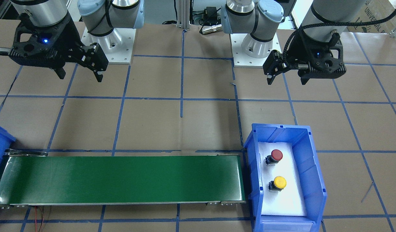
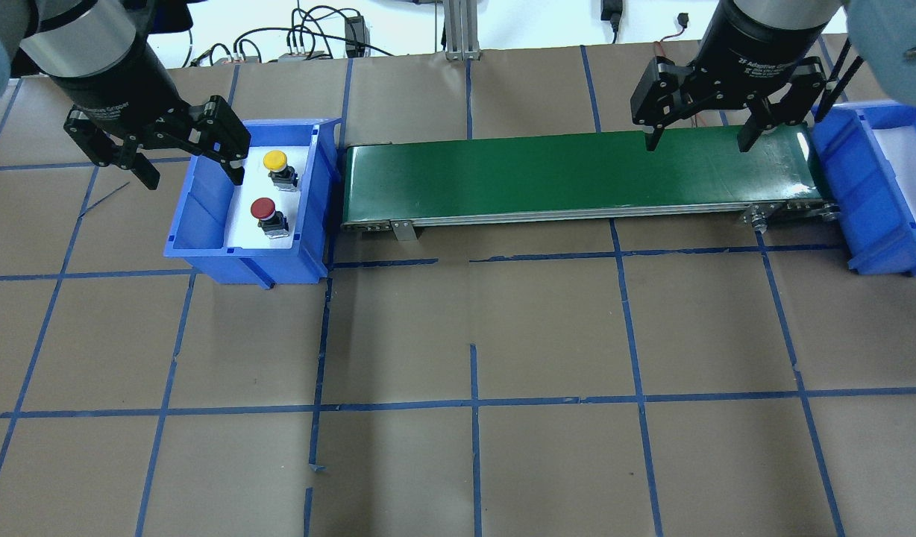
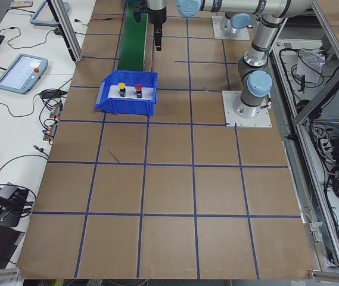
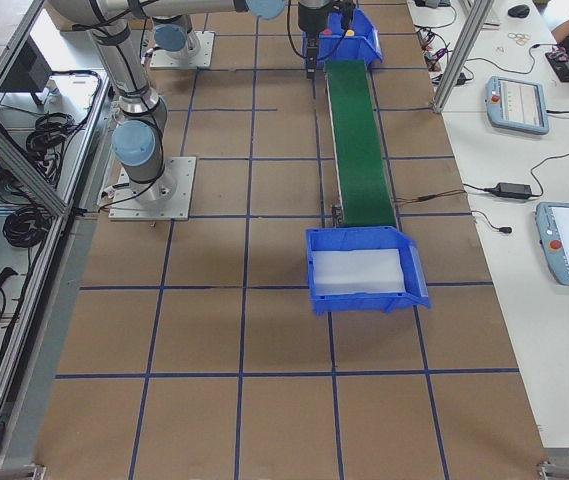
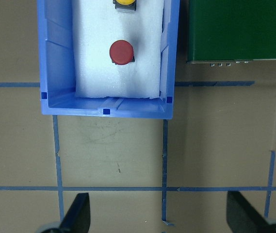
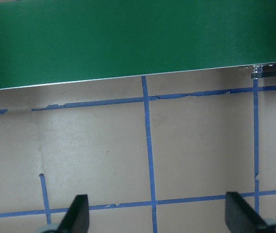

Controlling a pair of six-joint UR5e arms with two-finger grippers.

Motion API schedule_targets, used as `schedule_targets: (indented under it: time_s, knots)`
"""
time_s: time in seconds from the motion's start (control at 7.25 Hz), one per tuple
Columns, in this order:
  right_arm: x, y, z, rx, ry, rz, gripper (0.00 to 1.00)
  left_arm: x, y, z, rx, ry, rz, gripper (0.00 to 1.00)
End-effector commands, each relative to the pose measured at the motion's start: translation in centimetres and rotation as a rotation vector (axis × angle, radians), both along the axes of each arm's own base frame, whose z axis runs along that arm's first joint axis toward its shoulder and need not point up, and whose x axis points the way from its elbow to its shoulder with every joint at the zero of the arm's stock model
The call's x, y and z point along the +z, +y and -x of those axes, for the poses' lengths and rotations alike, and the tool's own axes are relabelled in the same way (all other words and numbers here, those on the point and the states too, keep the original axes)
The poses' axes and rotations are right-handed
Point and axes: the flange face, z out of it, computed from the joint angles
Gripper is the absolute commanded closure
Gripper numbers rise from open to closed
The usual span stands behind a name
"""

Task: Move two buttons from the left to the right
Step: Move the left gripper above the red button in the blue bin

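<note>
- Pincer status, left: the left pincer (image 2: 193, 177) hangs above the bench (image 2: 473, 335) with its fingers wide apart, holding nothing.
- Pincer status, right: the right pincer (image 2: 697, 143) also hangs clear of the bench, fingers wide apart, holding nothing.
- Red button (image 2: 264, 209): it stands upright on the white pad (image 1: 286, 199) inside a blue bin (image 2: 204, 216), ahead of the left pincer and beyond the bin's near wall. It is the closer of the two buttons to that pincer.
- Yellow button (image 2: 275, 159): it is in the same bin, upright, just beyond the red one and apart from it. The left wrist view cuts it off at the top edge.
- Conveyor belt (image 2: 577, 175): its green surface lies directly ahead of the right pincer. One end sits just beside the bin, ahead of the left pincer and off to its inner side.
- Second blue bin (image 2: 868, 201): it stands at the belt's other end, to the outer side of the right pincer.
</note>
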Motion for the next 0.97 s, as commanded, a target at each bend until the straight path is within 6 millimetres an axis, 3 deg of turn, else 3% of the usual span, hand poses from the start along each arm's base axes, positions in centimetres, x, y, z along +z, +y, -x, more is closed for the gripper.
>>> schedule_targets:
  time_s: [0.0,0.83]
  knots:
    - [-0.01,-0.11,0.05,-0.001,-0.002,0.008,0.0,-0.14,-0.06,0.05,0.003,0.001,-0.002,0.0]
    - [0.36,-0.09,-0.18,0.0,-0.003,0.02,0.0,-0.91,0.26,0.31,-0.016,-0.011,-0.015,0.0]
